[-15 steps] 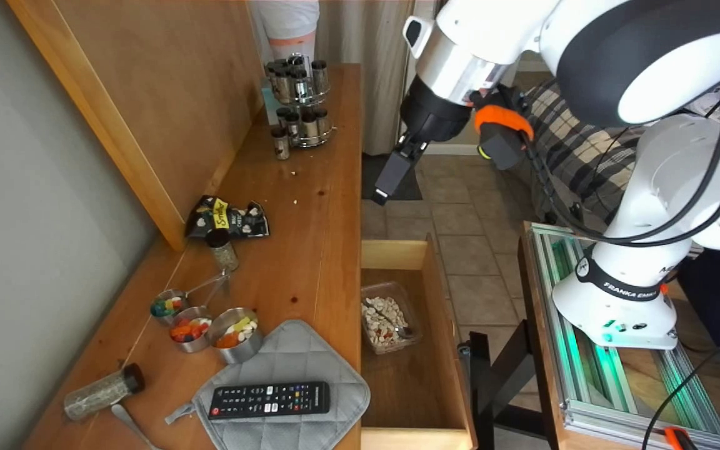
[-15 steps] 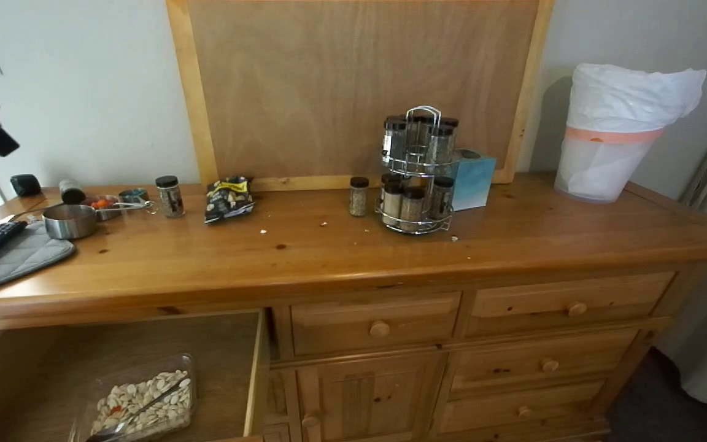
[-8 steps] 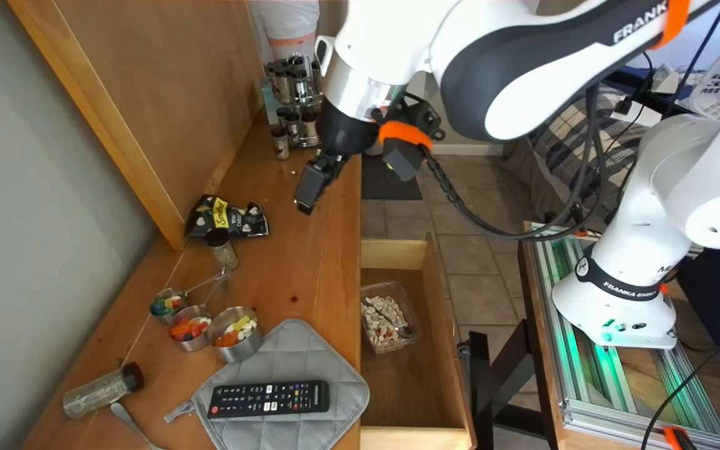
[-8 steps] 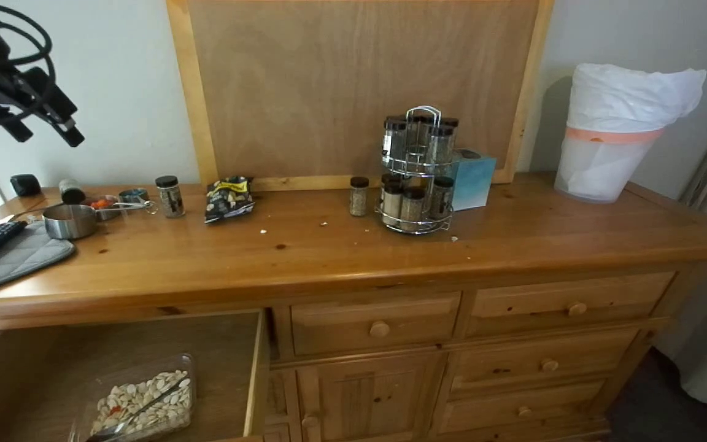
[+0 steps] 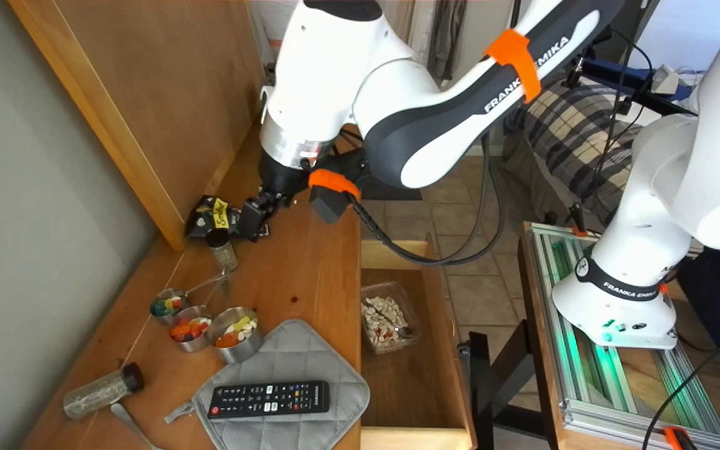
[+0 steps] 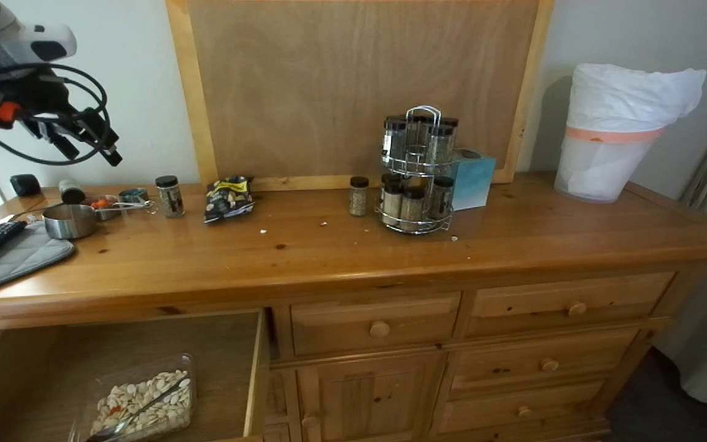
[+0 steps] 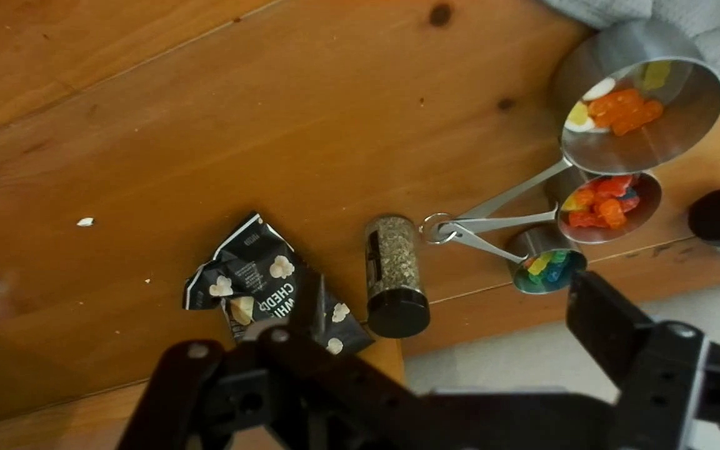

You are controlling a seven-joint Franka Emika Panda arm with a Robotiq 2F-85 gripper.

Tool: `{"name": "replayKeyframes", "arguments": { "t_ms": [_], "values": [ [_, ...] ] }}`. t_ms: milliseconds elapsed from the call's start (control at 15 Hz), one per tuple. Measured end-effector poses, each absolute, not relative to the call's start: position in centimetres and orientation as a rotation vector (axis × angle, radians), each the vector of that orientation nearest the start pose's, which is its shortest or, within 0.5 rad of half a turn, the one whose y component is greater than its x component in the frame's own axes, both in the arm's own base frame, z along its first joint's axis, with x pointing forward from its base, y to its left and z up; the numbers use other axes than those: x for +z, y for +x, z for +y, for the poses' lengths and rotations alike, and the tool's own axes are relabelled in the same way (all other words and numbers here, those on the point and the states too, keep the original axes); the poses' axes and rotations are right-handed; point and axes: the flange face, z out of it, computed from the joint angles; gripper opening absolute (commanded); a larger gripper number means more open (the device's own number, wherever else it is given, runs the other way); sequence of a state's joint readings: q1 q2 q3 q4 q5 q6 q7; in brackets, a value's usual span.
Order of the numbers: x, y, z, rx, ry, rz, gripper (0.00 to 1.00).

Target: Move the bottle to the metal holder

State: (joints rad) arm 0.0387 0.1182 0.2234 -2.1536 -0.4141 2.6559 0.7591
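Note:
A spice bottle (image 5: 225, 255) with a black cap stands upright beside a snack bag; it also shows in an exterior view (image 6: 170, 199) and the wrist view (image 7: 397, 265). A similar bottle (image 5: 100, 392) lies on its side near the wall. Another bottle (image 6: 358, 199) stands just beside the metal holder (image 6: 415, 166), a two-tier silvery wire rack with several spice jars. In an exterior view the arm hides the rack almost wholly. My gripper (image 7: 447, 276) is open and empty, above the counter; it shows in both exterior views (image 5: 254, 225) (image 6: 92, 155). In the wrist view the upright bottle lies between its fingers.
Measuring cups (image 5: 235, 334) with candies, joined by a ring, lie close to the upright bottle. The black snack bag (image 6: 229, 197) is on its other side. A remote (image 5: 269, 399) lies on a grey pad (image 5: 300, 350). An open drawer (image 5: 416, 400) juts out below.
The arm has swung from over the floor to above the counter, coming closer to the upright bottle and the snack bag. The bottles and the rack have not moved.

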Motion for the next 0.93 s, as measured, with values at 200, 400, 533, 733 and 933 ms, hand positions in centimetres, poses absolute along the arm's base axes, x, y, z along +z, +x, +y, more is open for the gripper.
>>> {"name": "replayKeyframes", "arguments": {
  "t_ms": [200, 400, 533, 733, 933],
  "values": [
    [36.6, 58.4, 16.3, -0.75, -3.046, 0.346, 1.0],
    [35.9, 58.7, 16.3, -0.736, -3.051, 0.351, 1.0],
    [36.2, 58.6, 16.3, -0.742, -3.048, 0.35, 1.0],
    [36.2, 58.6, 16.3, -0.742, -3.048, 0.35, 1.0],
    [36.2, 58.6, 16.3, -0.743, -3.048, 0.35, 1.0]
  ]
}}
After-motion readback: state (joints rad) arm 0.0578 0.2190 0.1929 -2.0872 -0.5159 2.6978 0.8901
